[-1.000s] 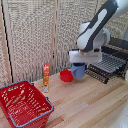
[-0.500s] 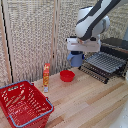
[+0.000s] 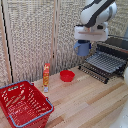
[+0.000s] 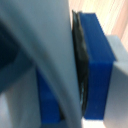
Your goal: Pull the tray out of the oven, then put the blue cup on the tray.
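While the tray point(image 3: 104, 64) lies drawn out over the oven's point(image 3: 118, 48) lowered door at the worktop's point(image 3: 90, 105) far corner, we see the gripper point(image 3: 83, 46) clamped on the blue cup point(image 3: 82, 48), held aloft beside the tray, presumably to clear its front bar before lowering. We note a red bowl point(image 3: 67, 75) and a box point(image 3: 46, 76) mid-worktop and a red basket point(image 3: 24, 104) at the near edge, none obstructing. Our wrist view shows both blue finger pads on the cup.

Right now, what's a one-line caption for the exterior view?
Gripper holds the blue cup aloft beside the pulled-out tray.
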You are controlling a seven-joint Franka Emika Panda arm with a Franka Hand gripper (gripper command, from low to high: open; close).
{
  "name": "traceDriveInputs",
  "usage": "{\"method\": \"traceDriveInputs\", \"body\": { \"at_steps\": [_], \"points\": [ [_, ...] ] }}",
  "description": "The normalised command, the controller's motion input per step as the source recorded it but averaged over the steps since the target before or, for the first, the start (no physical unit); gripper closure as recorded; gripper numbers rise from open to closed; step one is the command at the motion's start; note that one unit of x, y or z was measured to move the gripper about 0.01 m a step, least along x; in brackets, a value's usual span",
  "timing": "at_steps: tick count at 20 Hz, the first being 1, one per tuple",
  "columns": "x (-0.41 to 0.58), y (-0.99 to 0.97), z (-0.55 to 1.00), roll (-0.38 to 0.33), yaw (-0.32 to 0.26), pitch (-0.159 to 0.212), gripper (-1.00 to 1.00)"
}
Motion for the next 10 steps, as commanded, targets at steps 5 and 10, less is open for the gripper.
{"method": "traceDriveInputs", "body": {
  "at_steps": [5,10],
  "points": [
    [0.049,-0.98,0.17,0.049,-0.040,-0.002,1.00],
    [0.221,-0.84,-0.02,0.017,-0.109,-0.055,1.00]
  ]
}}
